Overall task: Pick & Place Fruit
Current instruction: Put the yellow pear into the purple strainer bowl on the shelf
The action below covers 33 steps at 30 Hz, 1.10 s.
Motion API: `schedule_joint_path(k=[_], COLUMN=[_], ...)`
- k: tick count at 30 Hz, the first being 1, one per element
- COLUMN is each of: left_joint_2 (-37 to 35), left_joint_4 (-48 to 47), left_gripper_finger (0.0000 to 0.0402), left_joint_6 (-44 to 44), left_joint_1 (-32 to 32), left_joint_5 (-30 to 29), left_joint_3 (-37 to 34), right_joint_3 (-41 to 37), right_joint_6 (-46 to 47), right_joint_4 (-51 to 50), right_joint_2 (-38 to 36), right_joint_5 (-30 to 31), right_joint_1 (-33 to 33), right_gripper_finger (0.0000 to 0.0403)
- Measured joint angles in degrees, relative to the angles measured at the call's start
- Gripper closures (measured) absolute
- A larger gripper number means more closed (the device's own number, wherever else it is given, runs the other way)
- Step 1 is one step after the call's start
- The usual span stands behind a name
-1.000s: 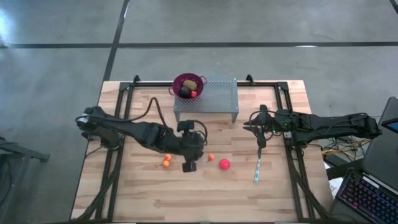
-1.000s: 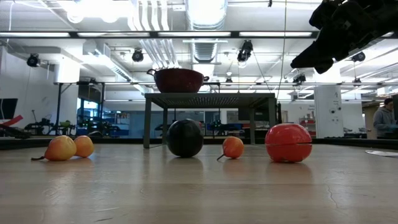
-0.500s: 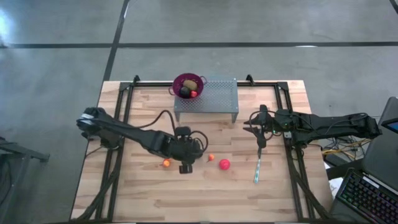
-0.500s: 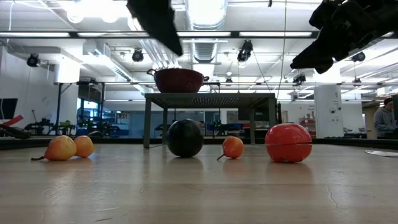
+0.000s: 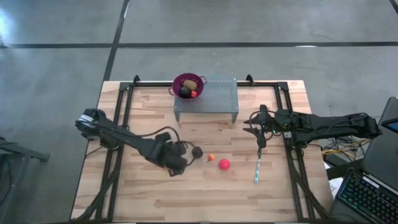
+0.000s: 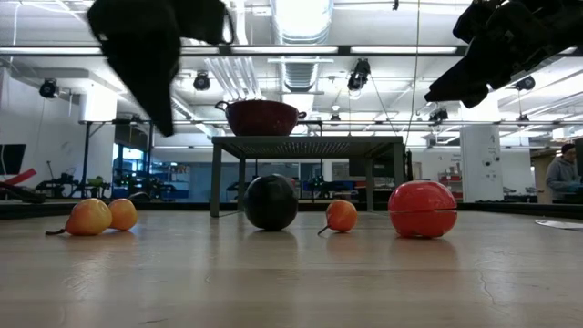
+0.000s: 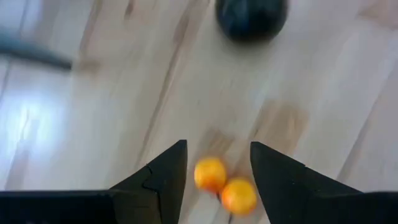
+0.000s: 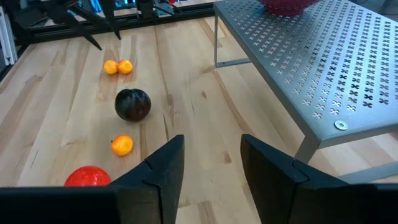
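Two small orange fruits (image 7: 210,173) lie side by side on the wooden table. My left gripper (image 7: 217,163) hangs open just above them, pointing steeply down, one finger on either side and touching neither; in the high view my left gripper (image 5: 175,167) hides them. Farther right lie a dark ball (image 5: 197,152), another orange fruit (image 5: 211,157) and a red ball (image 5: 224,164). My right gripper (image 8: 210,163) waits open and raised at the table's right, nothing between its fingers.
A purple colander (image 5: 188,84) holding a dark, an olive and a red piece stands on the left end of a perforated metal stand (image 5: 214,96) at the far edge. A teal stick (image 5: 257,169) lies right of the red ball. Bare wood runs along the near edge.
My left gripper has sunk and gone toward the table's left, rolling as it went, from over the dark ball to just above the two orange fruits. The dark ball, hidden under the arm in the high view before, now shows. No fruit has moved.
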Motion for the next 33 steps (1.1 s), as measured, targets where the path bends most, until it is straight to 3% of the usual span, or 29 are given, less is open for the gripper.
schedule_joint_path(k=[8, 19, 28, 33], left_joint_2=[0.0, 0.0, -0.1, -0.1], left_joint_4=[-2.1, -1.8, -0.9, 0.8], left_gripper_finger=[0.0234, 0.0232, 0.0163, 0.015], left_joint_6=[-17.0, -20.8, -25.1, -25.2], left_joint_1=[-4.6, -5.1, -5.1, -5.1], left_joint_5=[4.4, 5.9, 6.1, 6.7], left_joint_3=[-2.6, -6.2, -8.9, -8.9], right_joint_3=[0.0, 0.0, 0.0, 0.0], right_joint_6=[0.0, 0.0, 0.0, 0.0], right_joint_4=[0.0, 0.0, 0.0, 0.0], right_joint_2=[0.0, 0.0, 0.0, 0.0], right_joint_5=[0.0, 0.0, 0.0, 0.0], right_joint_1=[0.0, 0.0, 0.0, 0.0], right_gripper_finger=[0.0229, 0.0209, 0.0202, 0.021])
